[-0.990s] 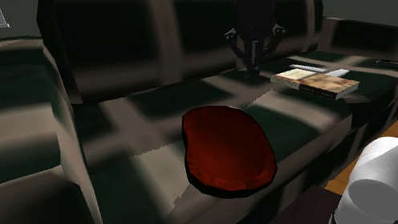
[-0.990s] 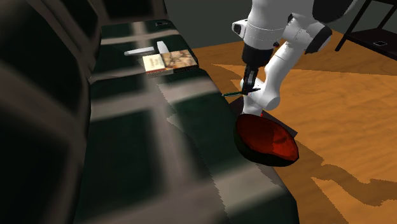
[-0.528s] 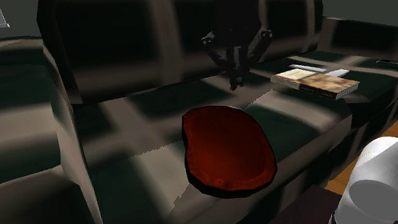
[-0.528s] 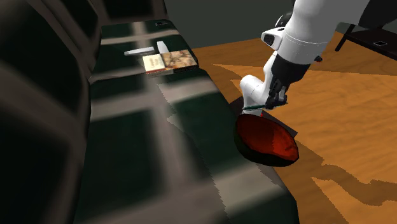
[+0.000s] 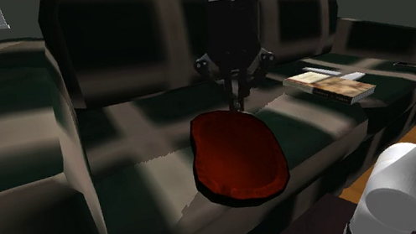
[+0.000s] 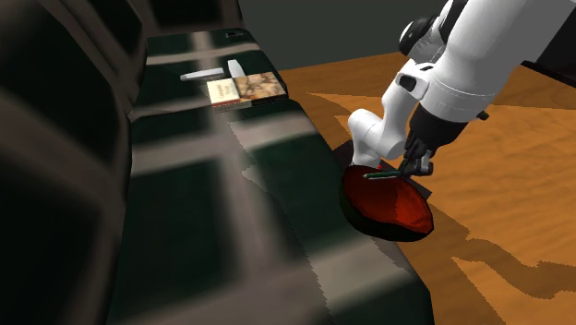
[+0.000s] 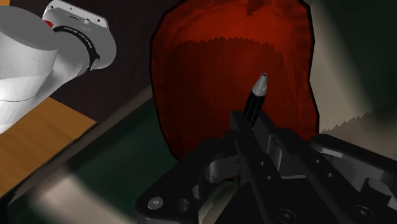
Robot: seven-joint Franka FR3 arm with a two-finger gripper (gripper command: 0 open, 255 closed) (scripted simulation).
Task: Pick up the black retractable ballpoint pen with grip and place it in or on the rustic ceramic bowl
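Note:
A dark red bowl (image 5: 236, 156) with a black rim lies on the sofa seat near its front edge. My black gripper (image 5: 238, 101) hangs just above the bowl's far rim, shut on a slim black pen (image 7: 256, 103). In the wrist view the pen sticks out from between the fingers, its grey tip over the inside of the bowl (image 7: 232, 70). In the second exterior view the gripper (image 6: 402, 169) holds the pen (image 6: 380, 173) level over the bowl (image 6: 388, 205).
The dark checked sofa (image 5: 139, 122) has a tall backrest right behind the gripper. A book (image 5: 330, 85) and a pale flat object (image 5: 322, 69) lie on the seat toward the shoulder view's right. Wooden floor (image 6: 498, 185) lies in front of the sofa.
The arm has carried the pen toward the shoulder view's left and lower, from near the book to above the bowl's rim. The grip stays shut.

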